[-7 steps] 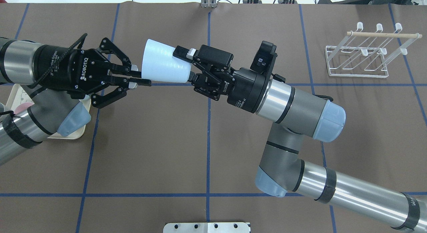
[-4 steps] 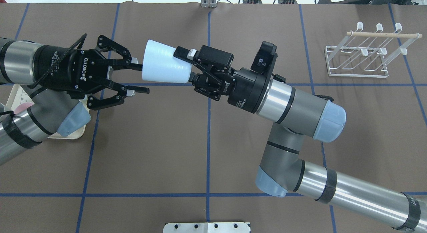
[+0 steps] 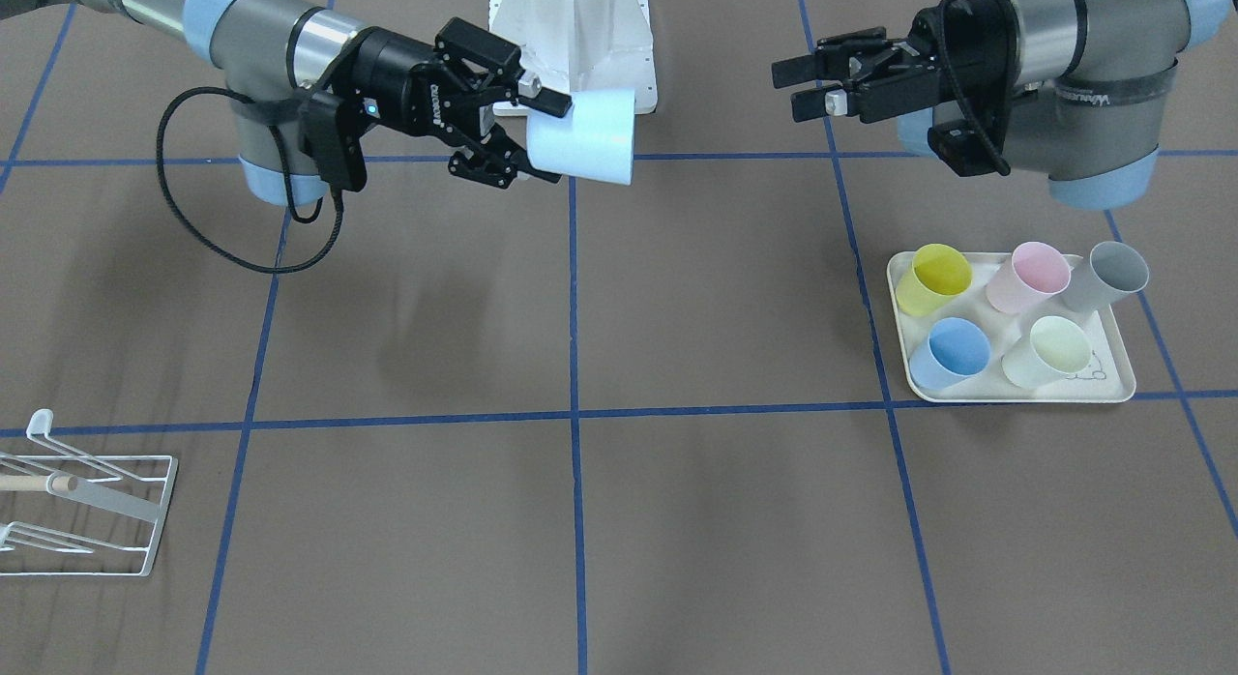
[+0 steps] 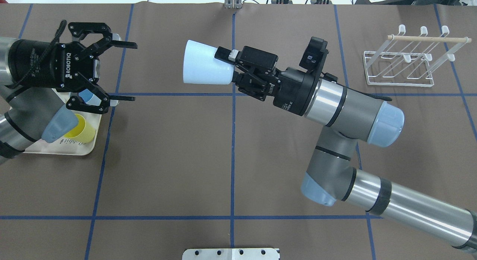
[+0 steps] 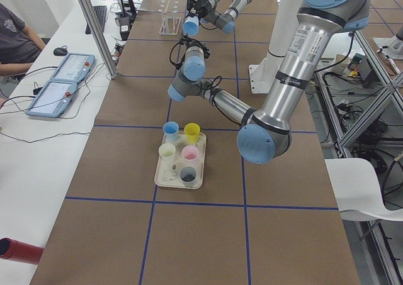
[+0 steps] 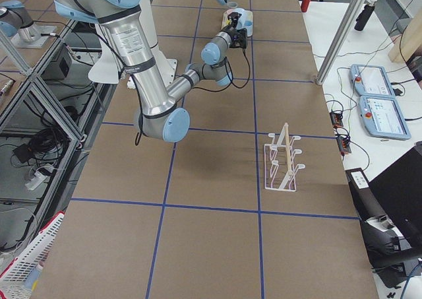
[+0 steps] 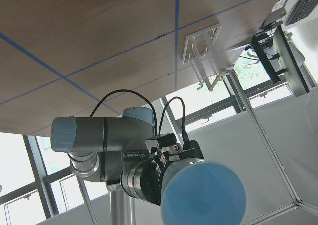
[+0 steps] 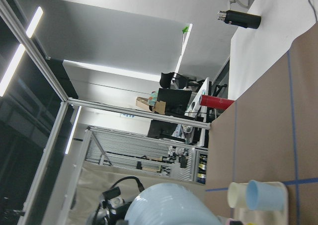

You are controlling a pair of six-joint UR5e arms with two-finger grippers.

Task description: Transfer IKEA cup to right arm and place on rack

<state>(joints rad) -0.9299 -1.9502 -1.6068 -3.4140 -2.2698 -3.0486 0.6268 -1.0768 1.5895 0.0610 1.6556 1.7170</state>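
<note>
Two finger sets up off table (image 4: 167, 159). Nearest, under left fingers (image 4: 123, 45): cream tray (image 4: 56, 152) w/ yellow cup (image 4: 84, 131). Left fingers spread wide, released, nothing between. Well apart, right fingers (image 4: 224, 54) clenched on narrow end of pale-blue IKEA cup (image 4: 203, 66), wide end twd left fingers. Farthest, behind right fingers' wrist: rack (image 4: 425, 38) on table.

A cream plastic tray with round corners (image 3: 1025, 396) sits on the left side of the brown worktop with blue tape lines (image 3: 677, 520). Five little plastic cups stand on it, open ends up. A yellow cup (image 3: 933, 278), a pink cup (image 3: 1028, 277) and a grey cup (image 3: 1107, 277) make one row. A blue cup (image 3: 951, 352) and a pale green cup (image 3: 1047, 352) make the other.
</note>
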